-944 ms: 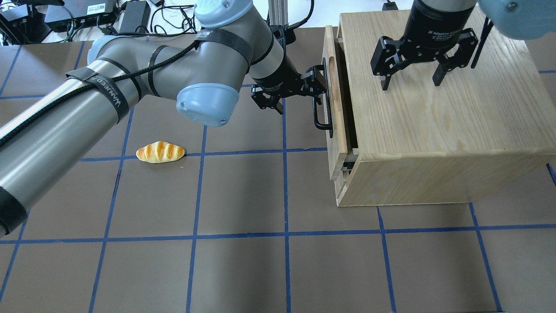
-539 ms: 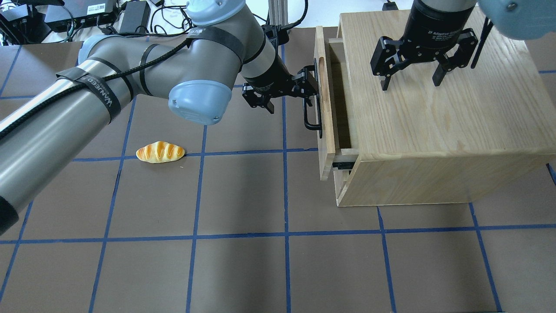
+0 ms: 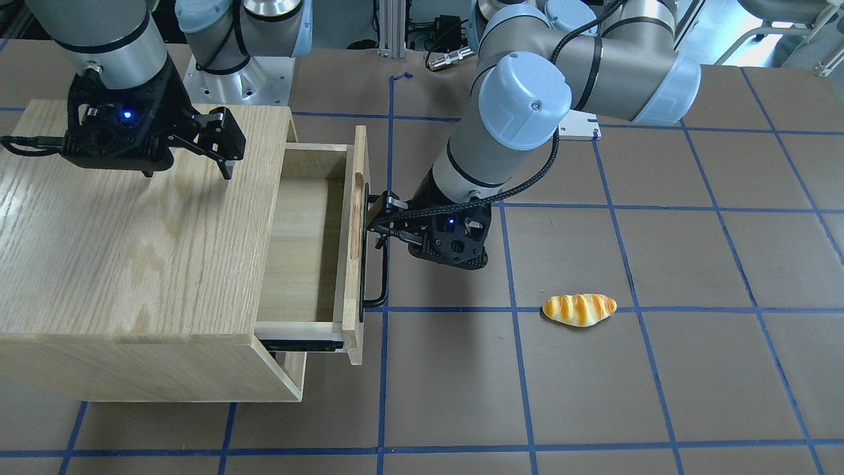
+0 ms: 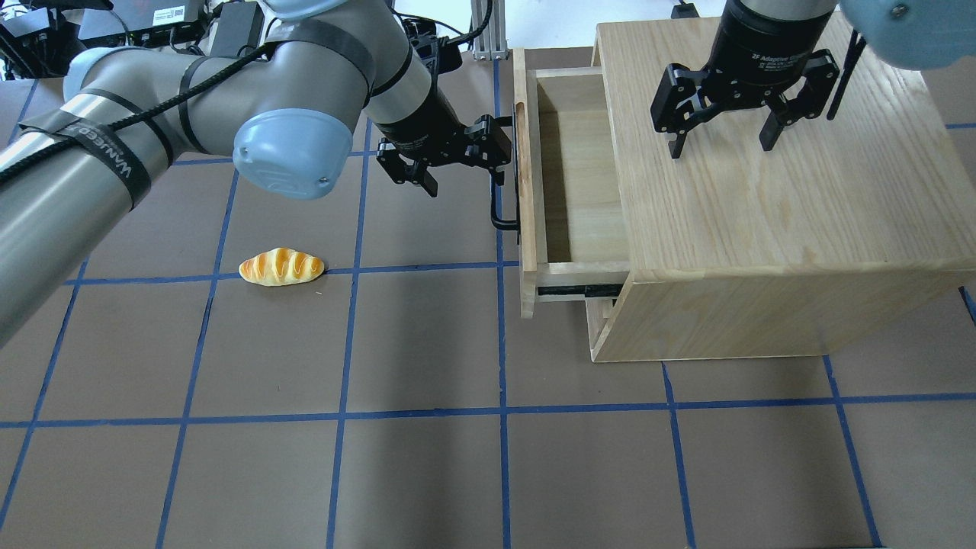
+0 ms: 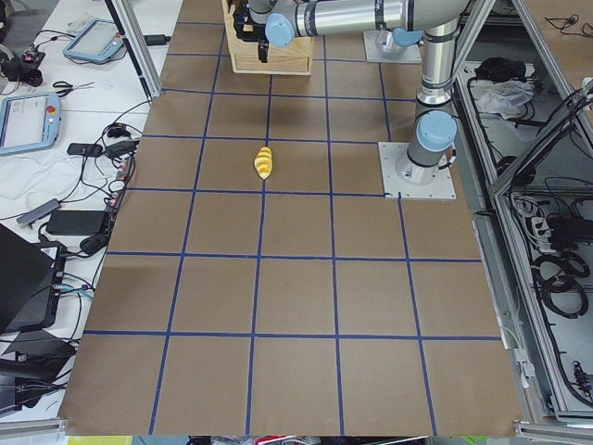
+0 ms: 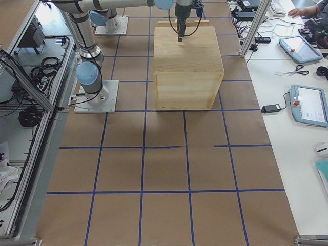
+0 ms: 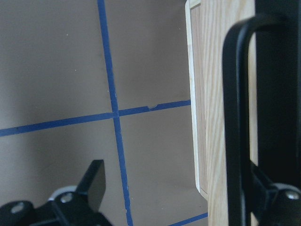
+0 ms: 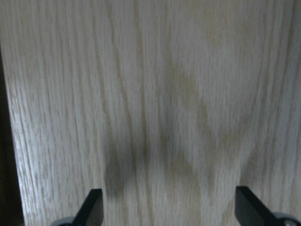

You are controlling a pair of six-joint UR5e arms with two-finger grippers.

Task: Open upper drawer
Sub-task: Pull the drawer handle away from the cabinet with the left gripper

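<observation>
Overhead exterior: shallow pale-wood upper drawer [image 4: 573,179]

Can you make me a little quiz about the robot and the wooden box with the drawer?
1. True or false: the pale-wood upper drawer with the long black bar handle is pulled partway out of the oak-grained cabinet.
2. What lies on the brown table away from the cabinet?
A. a striped yellow toy bread roll
B. a red cup
C. a metal spoon
3. Fill the gap: the right hand is above the cabinet's ___, with its fingers apart.

Key: 1 true; 2 A; 3 top.
</observation>
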